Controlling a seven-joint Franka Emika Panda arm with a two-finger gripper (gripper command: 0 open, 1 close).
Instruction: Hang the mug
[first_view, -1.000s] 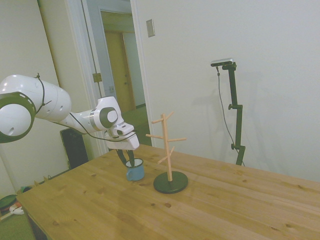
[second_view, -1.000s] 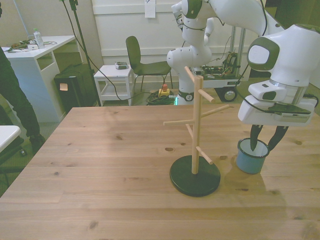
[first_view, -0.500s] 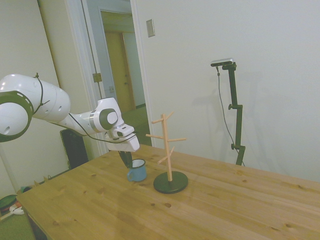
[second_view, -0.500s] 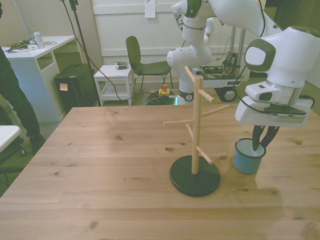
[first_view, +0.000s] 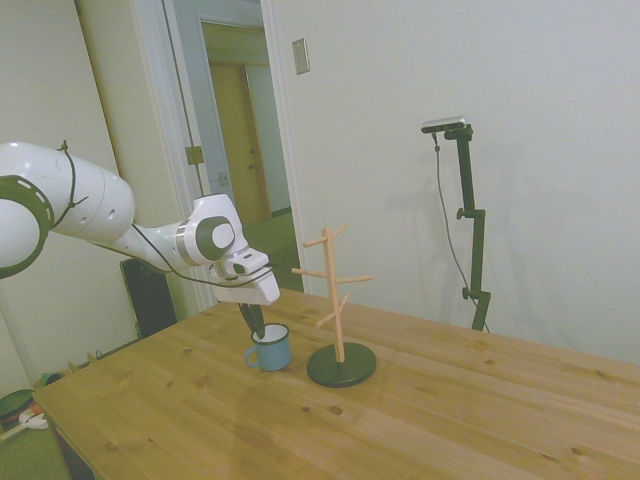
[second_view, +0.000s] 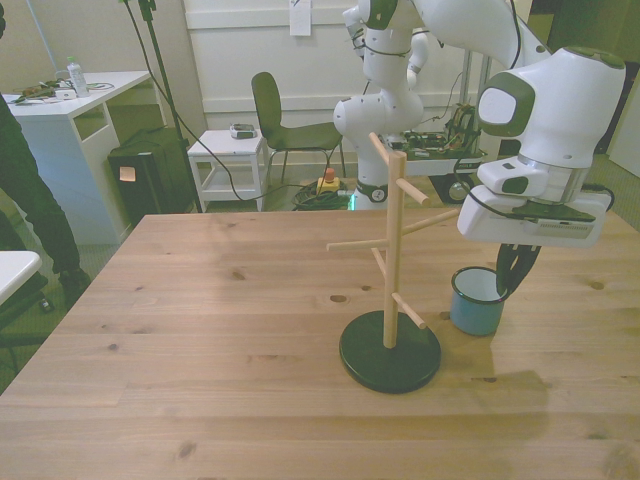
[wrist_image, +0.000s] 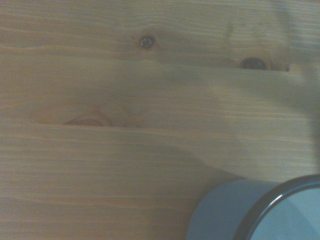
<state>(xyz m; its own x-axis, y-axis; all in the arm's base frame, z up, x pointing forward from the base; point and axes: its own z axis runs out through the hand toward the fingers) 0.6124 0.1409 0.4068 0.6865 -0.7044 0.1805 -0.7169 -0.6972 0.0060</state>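
Note:
The small blue mug (second_view: 474, 307) with a white inside sits low over the wooden table (second_view: 200, 330), just to the front view's right of the wooden peg stand (second_view: 392, 250). Whether its bottom touches the wood I cannot tell. My gripper (second_view: 508, 280) comes down from above and is shut on the mug's rim, on the side away from the stand. In the side view the mug (first_view: 271, 349) shows its loop handle toward the left, with the gripper (first_view: 256, 320) at its rim and the stand (first_view: 338, 305) close on its right. The wrist view shows the mug's wall and dark rim (wrist_image: 250, 215) over bare wood.
The stand's round dark base (second_view: 390, 352) lies beside the mug, and its slanted pegs (second_view: 432, 220) reach out toward my gripper. A person (second_view: 25, 190) stands at the front view's left edge. Another white robot (second_view: 385, 100) and a chair (second_view: 285, 125) are behind the table.
The fingers, open around the mug's rim a second ago, have shut on it. The mug has since shifted with the gripper toward the peg stand.

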